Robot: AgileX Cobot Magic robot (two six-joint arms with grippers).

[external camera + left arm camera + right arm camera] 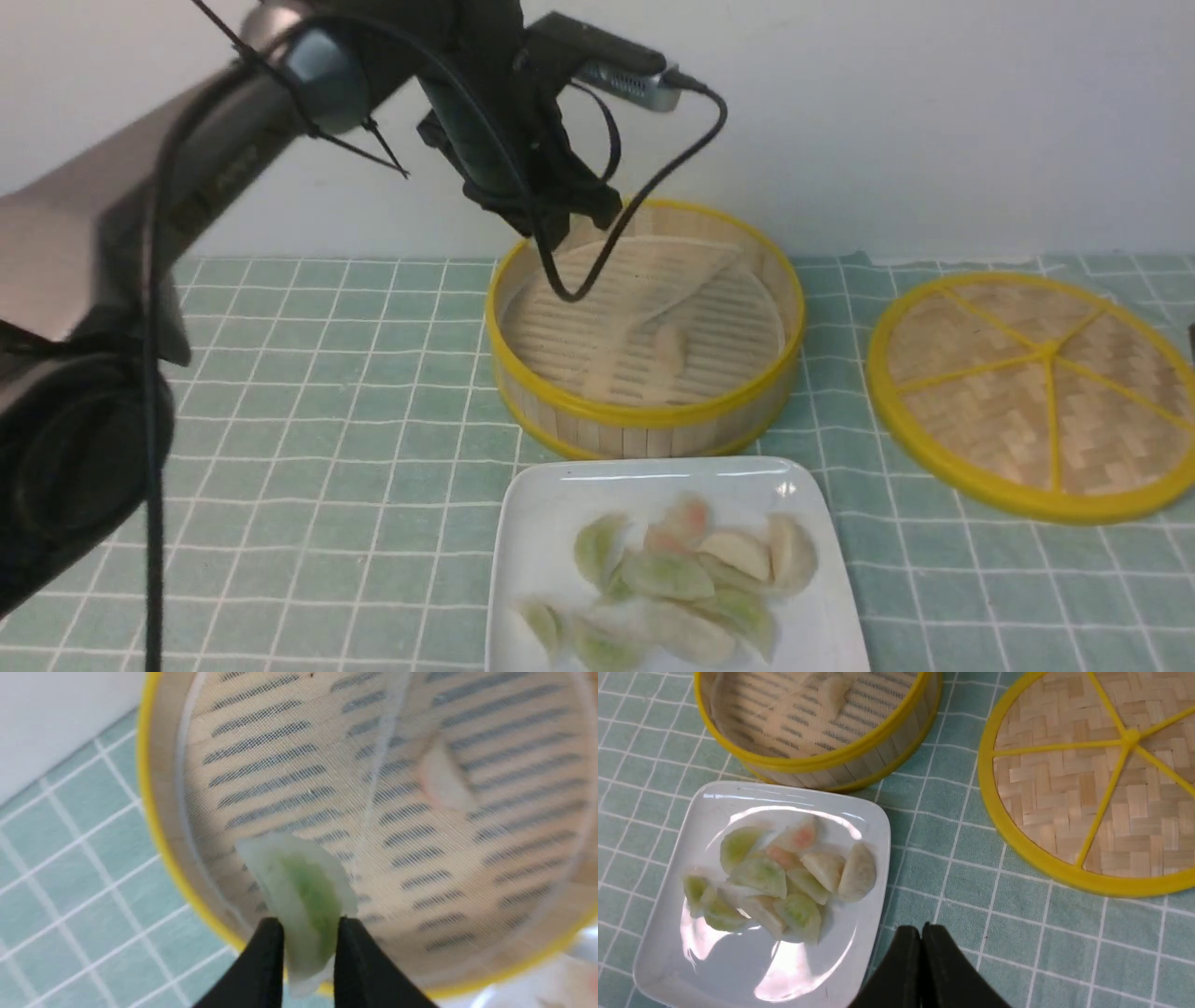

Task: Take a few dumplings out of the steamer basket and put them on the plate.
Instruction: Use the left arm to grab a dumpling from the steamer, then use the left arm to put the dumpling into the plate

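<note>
**Left arm.** The left arm [233, 159] comes in from the 9 o'clock side of the front view and reaches forward and up. Its wrist is bent so that the left gripper [560, 213] points down over the steamer basket [644, 422], above the rim at about 10 o'clock. In the left wrist view the left gripper [306, 924] is clamped on the green dumpling [303, 882], with one black finger against each flat side. The dumpling stands on edge over the basket's inner wall. The wrist picture is soft, so I cannot tell whether the dumpling touches the paper liner [280, 765] or hangs clear of it.

**Basket.** It sits at mid-table on the green checked cloth [327, 420]. The liner is folded back on itself across the slatted floor. One cream dumpling [668, 347] lies near the centre, slightly toward 4 o'clock.

**Plate.** The plate [541, 523] lies at 6 o'clock of the basket, its far rim just beside the basket wall. The plated dumplings [681, 574] form one loose, overlapping heap of green, cream and pinkish pieces.

**Lid.** The woven lid [1036, 392] lies flat at 3 o'clock of the basket, apart from it.

**Right arm.** The right gripper [922, 933] hangs high above the table, out past the right edge of the front view. Its jaws are pressed together with nothing between them.
</note>
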